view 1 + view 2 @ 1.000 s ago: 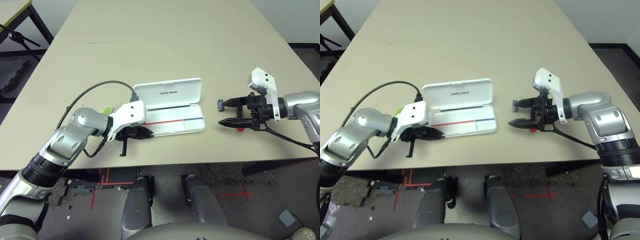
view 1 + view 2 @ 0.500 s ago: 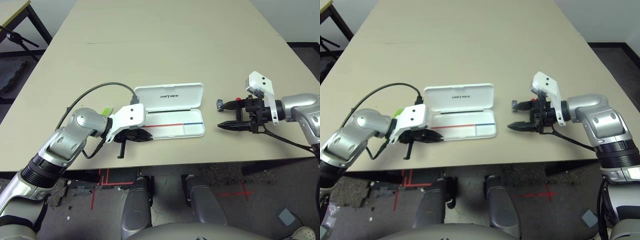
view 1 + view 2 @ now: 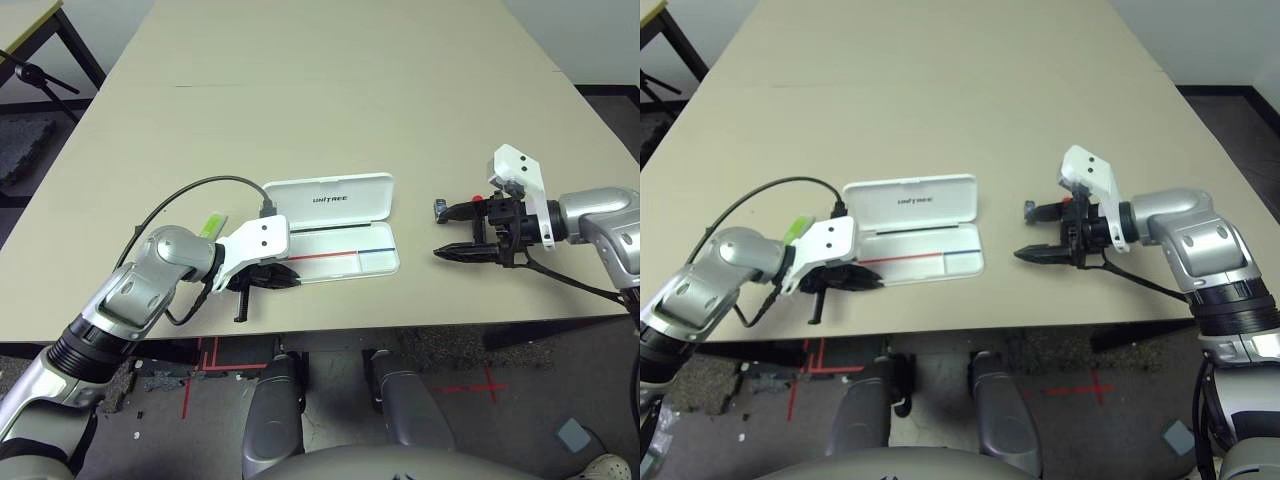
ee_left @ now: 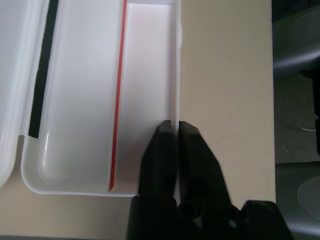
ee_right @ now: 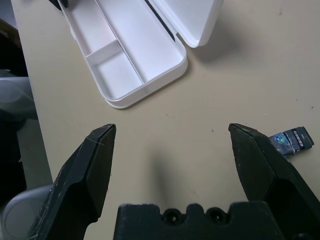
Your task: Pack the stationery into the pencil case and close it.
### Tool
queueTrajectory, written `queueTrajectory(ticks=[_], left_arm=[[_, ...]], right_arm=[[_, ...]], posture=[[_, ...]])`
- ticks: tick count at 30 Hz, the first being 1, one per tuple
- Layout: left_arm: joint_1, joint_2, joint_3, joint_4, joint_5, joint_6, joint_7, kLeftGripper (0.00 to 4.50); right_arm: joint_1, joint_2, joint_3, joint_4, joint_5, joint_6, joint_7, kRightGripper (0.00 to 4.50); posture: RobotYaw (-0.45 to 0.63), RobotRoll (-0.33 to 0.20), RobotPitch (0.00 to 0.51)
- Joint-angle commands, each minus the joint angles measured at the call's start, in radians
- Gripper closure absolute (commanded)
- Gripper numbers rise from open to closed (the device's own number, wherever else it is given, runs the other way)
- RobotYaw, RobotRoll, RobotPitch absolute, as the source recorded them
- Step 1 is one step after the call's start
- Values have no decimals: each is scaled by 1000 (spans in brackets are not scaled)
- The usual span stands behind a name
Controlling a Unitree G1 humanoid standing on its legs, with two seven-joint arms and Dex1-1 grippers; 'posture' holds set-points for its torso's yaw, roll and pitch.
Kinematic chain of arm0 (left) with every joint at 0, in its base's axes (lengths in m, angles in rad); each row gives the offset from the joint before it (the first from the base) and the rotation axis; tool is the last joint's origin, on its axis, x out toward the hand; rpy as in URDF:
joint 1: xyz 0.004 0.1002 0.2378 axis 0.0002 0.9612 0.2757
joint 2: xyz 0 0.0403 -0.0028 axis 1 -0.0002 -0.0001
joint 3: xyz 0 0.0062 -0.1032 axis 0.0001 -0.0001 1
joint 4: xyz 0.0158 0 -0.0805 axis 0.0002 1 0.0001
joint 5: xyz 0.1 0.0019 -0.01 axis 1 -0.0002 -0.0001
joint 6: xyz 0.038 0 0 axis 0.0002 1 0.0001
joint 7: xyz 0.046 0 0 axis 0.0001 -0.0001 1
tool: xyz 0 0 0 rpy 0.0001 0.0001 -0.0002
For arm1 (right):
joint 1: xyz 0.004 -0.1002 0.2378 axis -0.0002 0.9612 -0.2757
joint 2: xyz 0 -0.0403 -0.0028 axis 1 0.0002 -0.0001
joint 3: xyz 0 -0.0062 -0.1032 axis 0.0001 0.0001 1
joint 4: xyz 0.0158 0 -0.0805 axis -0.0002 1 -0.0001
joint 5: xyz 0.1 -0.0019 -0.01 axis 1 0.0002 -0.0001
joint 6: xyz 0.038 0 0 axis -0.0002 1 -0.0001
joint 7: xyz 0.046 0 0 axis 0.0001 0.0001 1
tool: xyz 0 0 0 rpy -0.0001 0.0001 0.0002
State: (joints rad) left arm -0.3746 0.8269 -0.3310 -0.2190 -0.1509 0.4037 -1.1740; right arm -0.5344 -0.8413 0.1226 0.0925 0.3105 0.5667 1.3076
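Since a second ago the flat white hinged plastic pencil case (image 3: 335, 236) has slid across the beige table (image 3: 330, 90) toward the robot's left side, and its lid has tipped a little. The gap between the case and the right gripper (image 3: 447, 230) has widened.

The left gripper (image 4: 175, 131) has its two black fingers (image 4: 161, 150) almost together, a thin slit between them, pinching the near side wall of the case's open tray at its left end. One finger sits inside the tray, the other outside on the table side. The red line printed in the tray runs just beside the inner finger.

The right gripper hangs with its jaws spread wide, holding nothing. The case's right end lies ahead of those jaws and apart from them. The tiny dark grey-silver block (image 5: 291, 140) lies on the table just outside one fingertip. The lime-green flat strip (image 3: 213, 223) lies behind the left wrist.
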Motion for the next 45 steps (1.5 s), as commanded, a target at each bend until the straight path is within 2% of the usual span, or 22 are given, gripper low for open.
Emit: queueTrajectory(ticks=[1, 5, 9, 12, 15, 20, 21, 24, 29, 38, 45], left_arm=[[26, -7, 4, 9, 10, -17, 10, 3023], [36, 16, 46, -44, -31, -1, -6, 1452], [44, 61, 131, -161, -138, 69, -43, 18], [14, 79, 228, -223, -235, 132, -39, 18], [-17, 84, 276, -235, -276, 167, -25, 18], [-55, 84, 287, -239, -309, 201, -10, 18], [-59, 83, 278, -236, -305, 201, -7, 18], [-68, 75, 256, -230, -297, 201, 3, 18], [-83, 63, 237, -226, -295, 207, 14, 18], [-85, 59, 219, -216, -290, 201, 20, 18], [-95, 53, 205, -200, -286, 189, 13, 18]], right_arm=[[-4, 3, 13, 14, -11, -14, 2, 0], [-7, -1, 8, 17, -10, -16, 3, 0], [-10, -8, -11, 24, 4, -11, 8, 0], [-15, -8, -53, 23, 44, 14, 6, 0], [-27, 17, -102, 12, 91, 27, -21, 0], [-108, 128, -203, 35, 120, 48, -214, 0], [-131, 151, -223, 55, 94, 34, -297, 0], [-233, 193, -274, 165, 38, 143, -548, 0], [-320, 234, -372, 224, 35, 356, -815, 0], [-226, 237, -395, 25, 72, 713, -942, 0], [-105, 240, -379, -44, 89, 798, -933, 0]], posture=[[-91, 0, 174], [-94, 0, 170], [-96, 0, 166], [-97, 0, 164], [-98, 0, 163], [-108, 0, 164], [-108, 0, 164], [-119, 0, 165], [-123, 0, 167], [-139, 0, 173], [-150, 0, 177]])
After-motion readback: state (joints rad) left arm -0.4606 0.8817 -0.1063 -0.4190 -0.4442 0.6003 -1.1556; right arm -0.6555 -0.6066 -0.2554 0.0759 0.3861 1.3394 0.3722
